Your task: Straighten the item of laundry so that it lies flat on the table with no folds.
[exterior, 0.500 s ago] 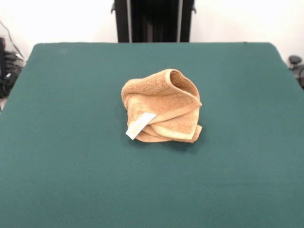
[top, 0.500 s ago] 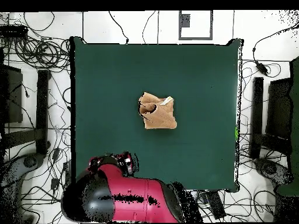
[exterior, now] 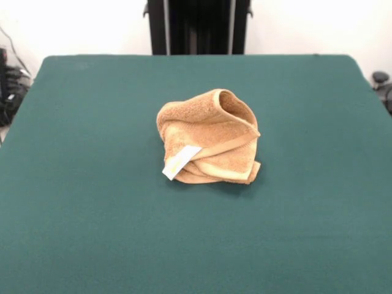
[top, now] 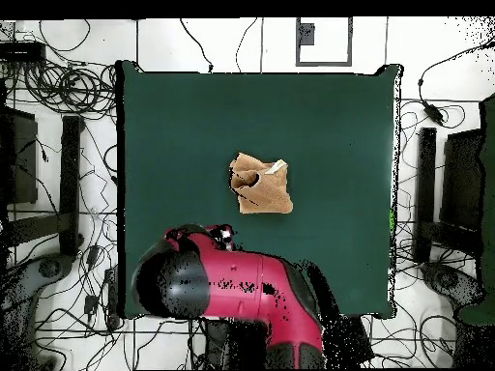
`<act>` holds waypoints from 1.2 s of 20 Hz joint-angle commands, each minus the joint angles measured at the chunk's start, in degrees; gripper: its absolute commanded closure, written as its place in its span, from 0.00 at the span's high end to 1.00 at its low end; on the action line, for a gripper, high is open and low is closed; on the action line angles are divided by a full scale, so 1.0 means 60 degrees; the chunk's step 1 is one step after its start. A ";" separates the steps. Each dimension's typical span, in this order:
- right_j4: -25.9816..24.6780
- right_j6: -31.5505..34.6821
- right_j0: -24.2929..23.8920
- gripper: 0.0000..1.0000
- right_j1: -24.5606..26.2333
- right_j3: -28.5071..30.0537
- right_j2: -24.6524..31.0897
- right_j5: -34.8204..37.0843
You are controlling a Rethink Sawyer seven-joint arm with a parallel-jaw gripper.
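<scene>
None of the straightening is showing yet: the orange-tan towel (exterior: pixel 207 138) is sitting bunched in a raised, folded heap near the middle of the green table (exterior: pixel 79 208), its white label (exterior: pixel 181 162) hanging at the front. The red arm (top: pixel 232 299) is reaching over the table edge, but its pincer is hidden and its state cannot be told. Bare felt is surrounding the towel, all edges well apart.

Towel (exterior: pixel 208 138) bunched mid-table (exterior: pixel 92 214); arm (top: pixel 232 290) behind.

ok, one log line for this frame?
hand towel: crumpled heap, mid-table | care label: showing | table | arm: over table edge | claw: unclear
</scene>
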 commanded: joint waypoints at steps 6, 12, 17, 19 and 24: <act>0.0343 0.1397 -0.0284 1.00 0.1675 0.0077 0.0822 -0.0160; 0.0206 0.1060 -0.0678 1.00 0.2561 -0.0252 0.1138 -0.1073; -0.0009 0.0889 -0.0990 1.00 0.3527 -0.0726 0.1354 -0.1952; -0.0037 0.0900 -0.1058 1.00 0.3809 -0.0837 0.1394 -0.2239; 0.0063 0.1210 -0.1119 1.00 0.4709 -0.1311 0.1308 -0.2901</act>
